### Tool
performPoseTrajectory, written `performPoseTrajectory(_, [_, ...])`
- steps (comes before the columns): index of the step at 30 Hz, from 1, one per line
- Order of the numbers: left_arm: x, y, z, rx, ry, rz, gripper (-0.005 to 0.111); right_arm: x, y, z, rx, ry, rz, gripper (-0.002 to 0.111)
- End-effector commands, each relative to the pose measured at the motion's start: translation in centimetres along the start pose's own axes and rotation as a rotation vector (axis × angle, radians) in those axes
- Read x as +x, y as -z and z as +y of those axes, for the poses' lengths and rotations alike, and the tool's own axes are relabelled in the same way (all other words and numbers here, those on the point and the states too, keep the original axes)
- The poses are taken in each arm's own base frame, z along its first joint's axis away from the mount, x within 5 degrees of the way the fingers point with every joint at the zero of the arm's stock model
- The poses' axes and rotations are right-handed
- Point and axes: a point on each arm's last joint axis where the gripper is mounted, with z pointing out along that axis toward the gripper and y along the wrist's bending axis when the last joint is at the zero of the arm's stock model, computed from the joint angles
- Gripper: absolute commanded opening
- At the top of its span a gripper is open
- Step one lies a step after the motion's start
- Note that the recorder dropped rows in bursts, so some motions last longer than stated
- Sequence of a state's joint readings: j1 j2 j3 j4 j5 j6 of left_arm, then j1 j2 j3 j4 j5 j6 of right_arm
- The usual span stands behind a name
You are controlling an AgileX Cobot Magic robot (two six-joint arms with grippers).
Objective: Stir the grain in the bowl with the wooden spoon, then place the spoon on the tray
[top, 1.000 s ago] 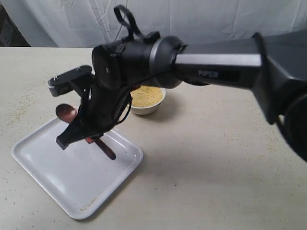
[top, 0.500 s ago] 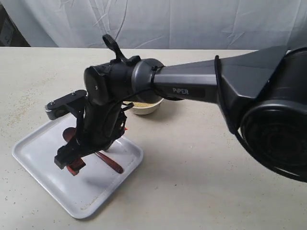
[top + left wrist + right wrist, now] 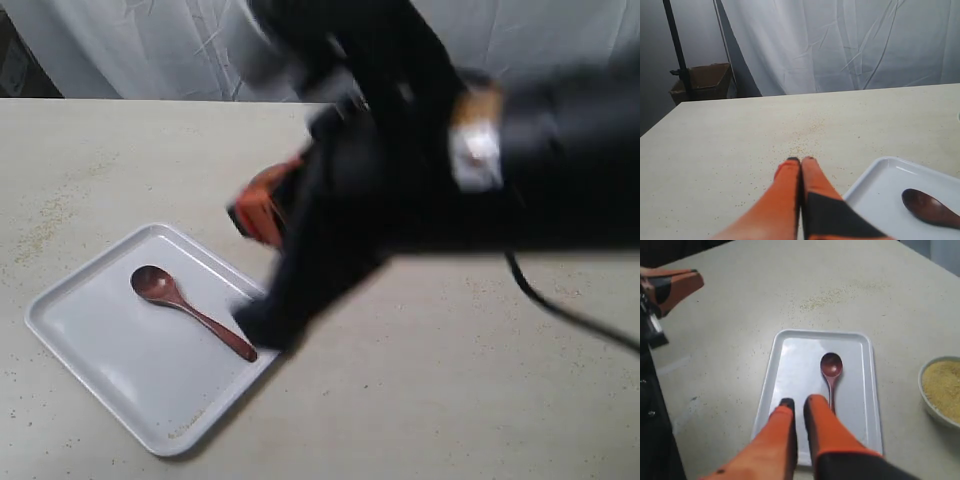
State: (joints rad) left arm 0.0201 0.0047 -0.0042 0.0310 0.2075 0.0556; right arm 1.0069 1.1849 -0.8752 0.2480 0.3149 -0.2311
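Note:
The wooden spoon [image 3: 190,311] lies flat on the white tray [image 3: 110,350], with nothing holding it. In the right wrist view the spoon [image 3: 831,368] rests on the tray [image 3: 795,365], just beyond my right gripper [image 3: 800,403], which hangs above the tray's near end, open by a narrow gap and empty. The white bowl [image 3: 923,396] of golden grain [image 3: 943,387] stands beside the tray. In the exterior view my blurred right arm [image 3: 400,180] hides the bowl. My left gripper [image 3: 801,160] is shut and empty over the table beside the tray [image 3: 880,190].
Loose grains are scattered on the beige table [image 3: 805,145] near the left gripper. A white curtain [image 3: 850,40] hangs behind the table, and a cardboard box [image 3: 702,82] stands beyond its far corner. My left gripper [image 3: 690,280] also shows in the right wrist view.
My right gripper has let go of the spoon, which now lies on the tray. The right arm has lifted and swung back to the right, blurring in the exterior view.

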Motion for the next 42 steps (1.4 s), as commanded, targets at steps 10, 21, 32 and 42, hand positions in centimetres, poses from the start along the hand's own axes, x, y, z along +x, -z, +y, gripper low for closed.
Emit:
performPoseTrajectory(10, [0.1, 0.0, 0.0, 0.005, 0.001, -0.008, 0.0, 18.2, 7.1, -1.2, 0.159, -0.121, -0.391, 0.011])
performPoseTrajectory(21, [0.1, 0.0, 0.0, 0.005, 0.001, -0.008, 0.0, 19.5, 12.4, -5.0, 0.736, -0.39, -0.619, 0.011])
performPoseTrajectory(32, [0.1, 0.0, 0.0, 0.004, -0.003, -0.008, 0.0, 22.0, 12.7, -3.8, 0.837, -0.489, -0.475, 0.011])
performPoseTrajectory(42, [0.1, 0.0, 0.0, 0.004, -0.003, -0.008, 0.0, 22.2, 12.6, -3.7, 0.826, -0.501, -0.453, 0.011])
